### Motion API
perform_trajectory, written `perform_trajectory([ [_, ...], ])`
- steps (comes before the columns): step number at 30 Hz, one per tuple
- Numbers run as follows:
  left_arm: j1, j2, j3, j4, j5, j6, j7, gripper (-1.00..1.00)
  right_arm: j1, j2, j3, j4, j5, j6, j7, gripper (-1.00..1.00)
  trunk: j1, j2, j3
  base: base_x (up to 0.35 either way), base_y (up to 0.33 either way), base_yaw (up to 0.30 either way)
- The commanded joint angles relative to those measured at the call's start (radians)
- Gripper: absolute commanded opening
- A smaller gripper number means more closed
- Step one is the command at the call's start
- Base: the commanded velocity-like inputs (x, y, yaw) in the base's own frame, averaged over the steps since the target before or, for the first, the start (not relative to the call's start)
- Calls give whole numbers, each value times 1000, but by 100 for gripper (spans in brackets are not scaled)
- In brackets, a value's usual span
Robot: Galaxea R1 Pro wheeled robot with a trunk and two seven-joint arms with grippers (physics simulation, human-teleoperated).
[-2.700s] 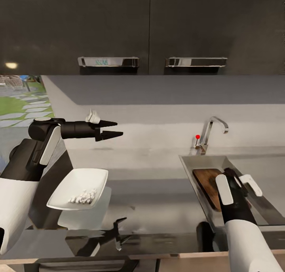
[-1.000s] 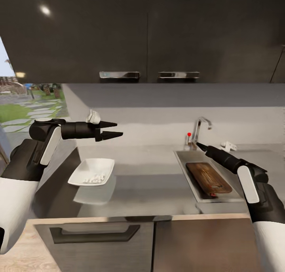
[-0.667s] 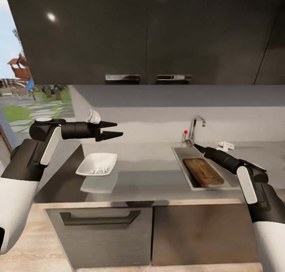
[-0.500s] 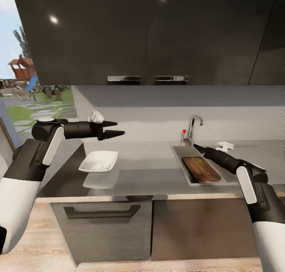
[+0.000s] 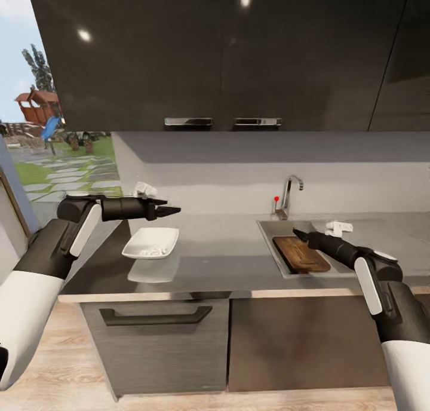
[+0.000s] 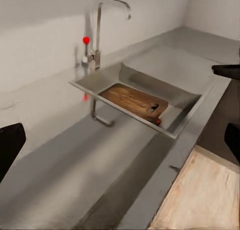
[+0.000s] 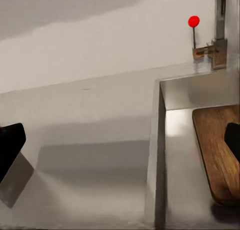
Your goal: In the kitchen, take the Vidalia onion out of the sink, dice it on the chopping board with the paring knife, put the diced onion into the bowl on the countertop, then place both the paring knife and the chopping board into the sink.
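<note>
The chopping board [image 5: 301, 254] lies flat in the sink [image 5: 267, 244], under the tap with the red knob [image 5: 276, 199]. In the left wrist view a small red handle end of the paring knife [image 6: 158, 121] peeks out at the edge of the board [image 6: 131, 99]. My right gripper [image 5: 298, 235] hovers open in the air short of the sink, holding nothing; the board [image 7: 220, 150] and sink [image 7: 180, 135] lie ahead of it. The white bowl [image 5: 170, 236] holds the diced onion [image 5: 152, 251] on the countertop [image 5: 221, 250]. My left gripper [image 5: 172, 208] hangs open and empty above the bowl.
Dark wall cabinets with chrome handles [image 5: 188, 122] hang above the counter. Below it are a drawer with a long handle [image 5: 155, 316] and a plain cabinet door. A doorway at the left looks onto a garden. Wooden floor runs along the cabinet fronts.
The whole view has drawn back from the counter, so the camera moved. My right gripper rose out of the sink, then sank a little. The left arm dropped slightly.
</note>
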Motion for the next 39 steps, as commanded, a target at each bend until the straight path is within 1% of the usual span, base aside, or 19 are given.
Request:
perform_trajectory([
  [1, 0, 1, -2, 22, 6, 4, 17, 100, 3, 0, -1, -1, 5, 7, 2, 100, 0, -1, -1, -93, 0, 0],
  [3, 0, 1, -2, 46, 6, 2, 48, 100, 8, 0, -1, -1, 13, 7, 3, 100, 0, -1, -1, -211, 0, 0],
  [7, 1, -2, -2, 63, 6, -1, 74, 100, 13, 0, -2, -1, 22, 7, 2, 100, 0, -1, 2, -306, 0, 0],
  [17, 1, -3, -2, 67, 6, -1, 76, 100, 15, 0, -2, -1, 24, 7, 1, 100, 0, -1, 18, -330, 0, 0],
  [20, 1, -7, -2, 192, 6, -6, 76, 100, 31, 0, -1, 3, 31, 8, -5, 100, 0, -1, 23, -78, 0, 0],
  [21, 1, -9, -2, 246, 6, -20, 76, 100, 42, 0, -1, 5, 37, 8, -10, 100, 0, -1, 23, -30, 0, 0],
  [22, 1, -13, -3, 277, 6, -32, 76, 100, 47, 0, -1, 7, 41, 7, -14, 100, 0, -1, 24, -24, 0, 0],
  [24, 1, -37, -5, 419, 6, -119, 77, 100, 76, 2, -1, 36, 63, 6, -34, 100, 0, -1, 25, -13, 0, 0],
  [25, 1, -62, -6, 576, 6, -245, 99, 100, 97, 3, -1, 117, 88, 4, -68, 100, 0, -1, 25, -4, 0, 0],
  [26, 1, -73, -6, 655, 6, -304, 131, 100, 102, 4, -1, 182, 98, 1, -88, 100, 0, -1, 25, -3, 0, 0],
  [28, 1, -88, -6, 801, 5, -394, 226, 100, 107, 4, -1, 330, 113, -20, -121, 100, 0, -1, 25, -1, 0, 0],
  [29, 1, -97, -6, 863, 5, -425, 276, 100, 109, 5, -1, 398, 119, -50, -132, 100, 0, -1, 25, 0, 0, 0],
  [30, 1, -101, -6, 890, 5, -438, 298, 100, 109, 5, -1, 430, 123, -71, -136, 100, 0, -1, 25, 0, 0, 0],
  [31, 1, -114, -6, 987, 5, -477, 365, 100, 110, 5, -1, 556, 140, -172, -147, 100, 0, -1, 25, 0, 0, 0],
  [32, 1, -116, -6, 1009, 5, -483, 375, 100, 111, 5, -1, 587, 146, -196, -148, 100, 0, -1, 25, 0, 0, 0],
  [34, 1, -121, -6, 1094, 5, -507, 398, 100, 111, 5, -1, 700, 172, -269, -151, 100, 0, -1, 25, 0, 0, 0],
  [35, 6, -122, -6, 1142, 6, -532, 408, 100, 111, 5, -1, 782, 194, -310, -154, 100, 0, -1, 25, 0, 0, 0],
  [37, 28, -122, -6, 1158, 6, -543, 412, 100, 111, 5, -1, 830, 205, -324, -156, 100, 0, -1, 25, 0, 0, 0],
  [39, 75, -122, -6, 1168, 6, -553, 419, 100, 111, 5, -1, 887, 211, -333, -166, 100, 0, -1, 25, 0, 0, 0],
])
